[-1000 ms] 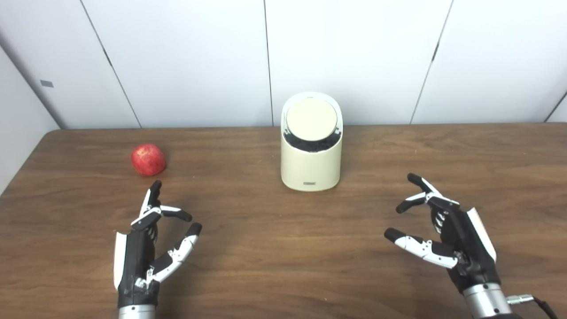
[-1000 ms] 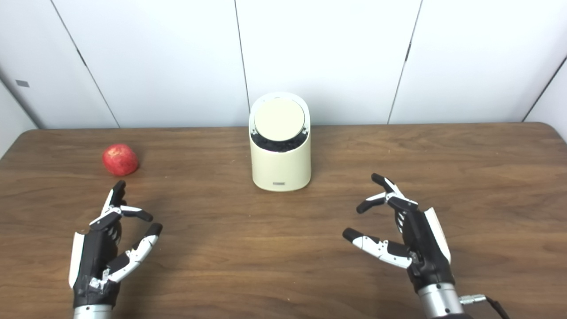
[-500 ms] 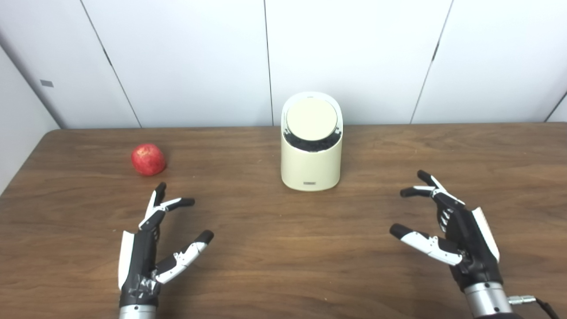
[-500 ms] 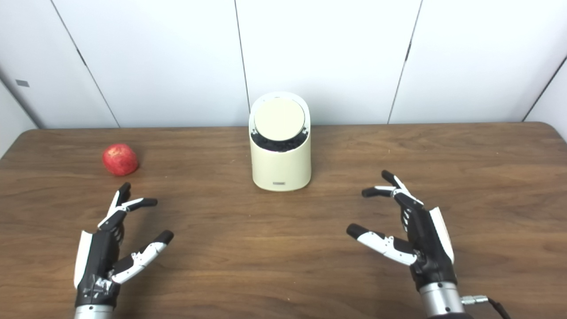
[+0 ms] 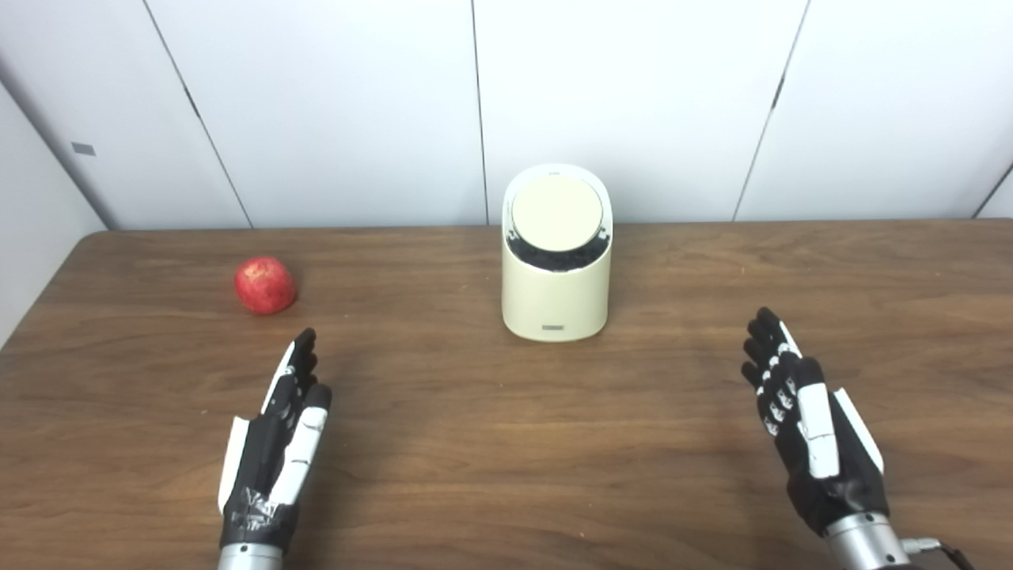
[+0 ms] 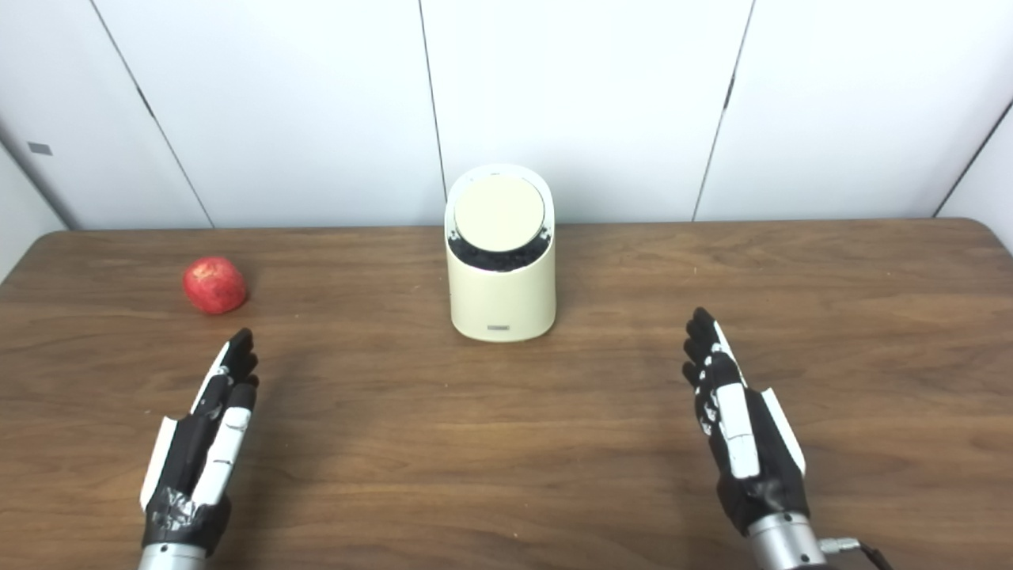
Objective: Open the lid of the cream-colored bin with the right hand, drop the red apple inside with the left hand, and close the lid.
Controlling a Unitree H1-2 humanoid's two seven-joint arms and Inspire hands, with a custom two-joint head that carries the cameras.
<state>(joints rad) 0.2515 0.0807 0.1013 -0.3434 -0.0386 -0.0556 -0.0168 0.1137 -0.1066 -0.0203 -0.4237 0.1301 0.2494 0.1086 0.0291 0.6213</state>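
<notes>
Nothing opened so far: round cream lid tilted toward the cameras on the cream-colored cylindrical bin, dark gap below its lower edge, mid-table near the back wall. Best reached from the right front, fingertips to that lower edge, then tipped back gently without shoving the light-looking bin. Round red apple on the brown wooden table, well left of the bin. Right hand empty, straightened and held together, well apart from the bin. Left hand likewise flat and empty, near the apple, not touching.
</notes>
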